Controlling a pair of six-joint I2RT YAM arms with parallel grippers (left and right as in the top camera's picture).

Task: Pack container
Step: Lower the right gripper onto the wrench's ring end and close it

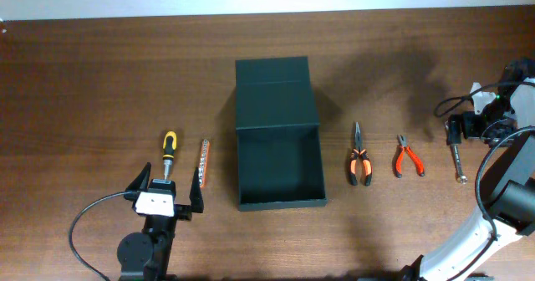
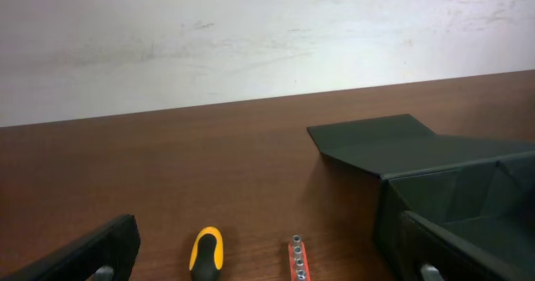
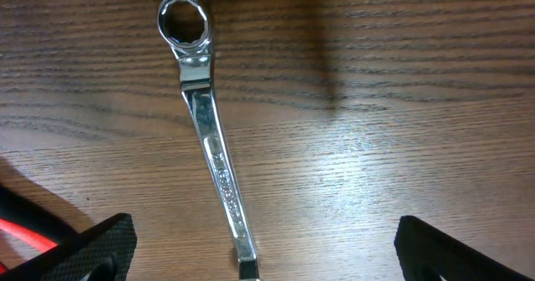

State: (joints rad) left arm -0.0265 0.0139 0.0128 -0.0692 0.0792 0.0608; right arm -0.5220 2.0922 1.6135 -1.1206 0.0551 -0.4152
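Stamped lettering ran along the ring wrench (image 3: pixel 213 147), too blurred for me to read, and its lower end was cut off between the wide-spread fingers of my right gripper (image 3: pixel 263 246), which touched nothing. I counted one container (image 1: pixel 279 139), open at mid-table with its flap lid laid back toward 12 o'clock. Long-nose pliers (image 1: pixel 360 155) and red-handled pliers (image 1: pixel 408 157) lay at its 3 o'clock, one screwdriver (image 1: pixel 169 150) and one orange bit strip (image 1: pixel 204 162) at its 9 o'clock. My left gripper (image 1: pixel 167 189), also spread and empty, sat at the screwdriver's 6 o'clock, hiding its tip.
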